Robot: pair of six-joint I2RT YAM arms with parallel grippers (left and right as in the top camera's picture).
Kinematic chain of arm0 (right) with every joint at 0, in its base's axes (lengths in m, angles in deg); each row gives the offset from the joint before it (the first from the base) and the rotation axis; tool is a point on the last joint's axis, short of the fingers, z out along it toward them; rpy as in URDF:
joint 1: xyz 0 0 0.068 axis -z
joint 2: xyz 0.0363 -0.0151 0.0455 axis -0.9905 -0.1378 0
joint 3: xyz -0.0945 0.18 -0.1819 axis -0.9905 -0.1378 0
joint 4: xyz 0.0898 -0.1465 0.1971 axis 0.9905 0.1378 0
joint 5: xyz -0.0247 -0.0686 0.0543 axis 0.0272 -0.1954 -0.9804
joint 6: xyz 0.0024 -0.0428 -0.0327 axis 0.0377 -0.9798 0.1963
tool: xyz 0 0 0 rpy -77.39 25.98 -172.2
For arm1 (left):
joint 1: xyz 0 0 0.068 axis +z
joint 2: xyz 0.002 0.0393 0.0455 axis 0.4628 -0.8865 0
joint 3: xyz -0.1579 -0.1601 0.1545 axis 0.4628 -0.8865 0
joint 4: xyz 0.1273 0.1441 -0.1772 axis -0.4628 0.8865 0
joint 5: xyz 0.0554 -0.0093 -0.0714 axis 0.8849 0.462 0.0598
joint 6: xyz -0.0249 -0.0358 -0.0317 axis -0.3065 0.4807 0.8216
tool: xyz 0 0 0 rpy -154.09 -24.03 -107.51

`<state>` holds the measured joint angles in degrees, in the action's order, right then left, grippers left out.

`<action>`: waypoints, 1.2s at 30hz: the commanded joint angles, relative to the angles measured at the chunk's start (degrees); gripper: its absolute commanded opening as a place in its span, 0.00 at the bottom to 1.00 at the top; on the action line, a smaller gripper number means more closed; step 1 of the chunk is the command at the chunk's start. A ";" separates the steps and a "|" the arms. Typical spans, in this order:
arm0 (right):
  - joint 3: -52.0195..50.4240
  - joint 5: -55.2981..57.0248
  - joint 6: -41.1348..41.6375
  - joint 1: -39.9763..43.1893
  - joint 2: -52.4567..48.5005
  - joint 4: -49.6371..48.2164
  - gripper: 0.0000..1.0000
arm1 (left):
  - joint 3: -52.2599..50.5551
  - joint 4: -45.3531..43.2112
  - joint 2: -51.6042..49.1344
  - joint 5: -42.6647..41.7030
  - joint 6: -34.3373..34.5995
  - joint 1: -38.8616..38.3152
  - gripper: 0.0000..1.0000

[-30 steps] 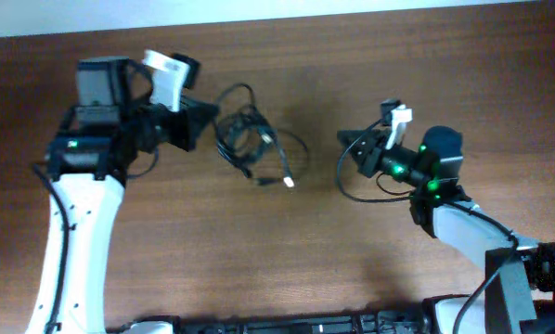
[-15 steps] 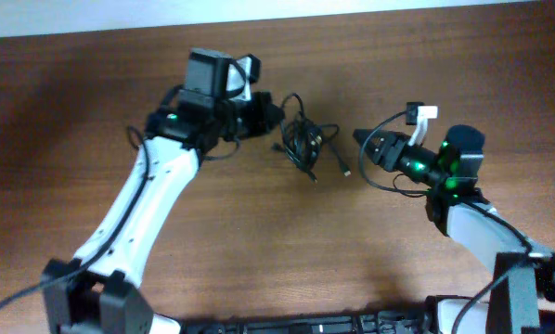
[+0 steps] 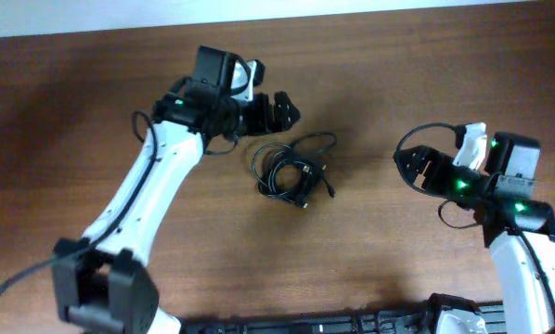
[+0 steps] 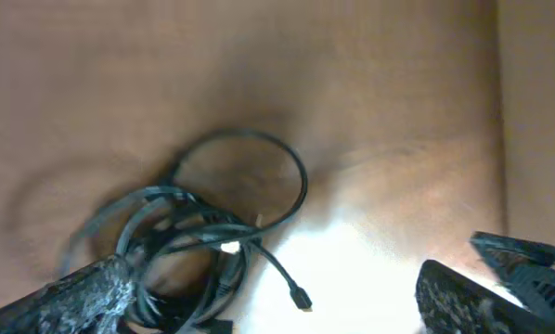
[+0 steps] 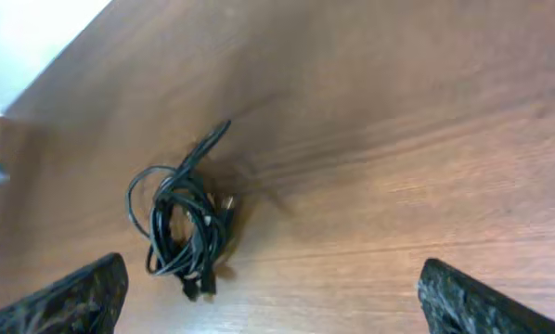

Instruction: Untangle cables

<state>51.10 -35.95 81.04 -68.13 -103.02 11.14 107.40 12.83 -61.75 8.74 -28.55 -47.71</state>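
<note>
The cables (image 3: pixel 291 174) have slid lower, clear of the left pincer (image 3: pixel 286 109), and the right pincer (image 3: pixel 406 167) has pulled back rightward. Both pincers gape, released and holding nothing. The knotted bundle rests mid-table (image 3: pixel 370 255) between them, probably set down for a fresh grip.

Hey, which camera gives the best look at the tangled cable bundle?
Right wrist: the cable bundle shows whole, clear and fairly large. Overhead shows it whole but smaller. Left wrist is closest, yet blurred and cut off at the bottom.
</note>
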 commanded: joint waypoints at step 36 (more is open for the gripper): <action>2.84 11.17 0.20 -18.08 -14.01 -9.92 0.94 | 6.21 13.84 -23.63 24.37 -22.12 -8.33 0.00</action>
<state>53.20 -23.60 80.71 -85.98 -116.87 0.80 110.46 23.26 -85.70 30.12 -53.01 -56.72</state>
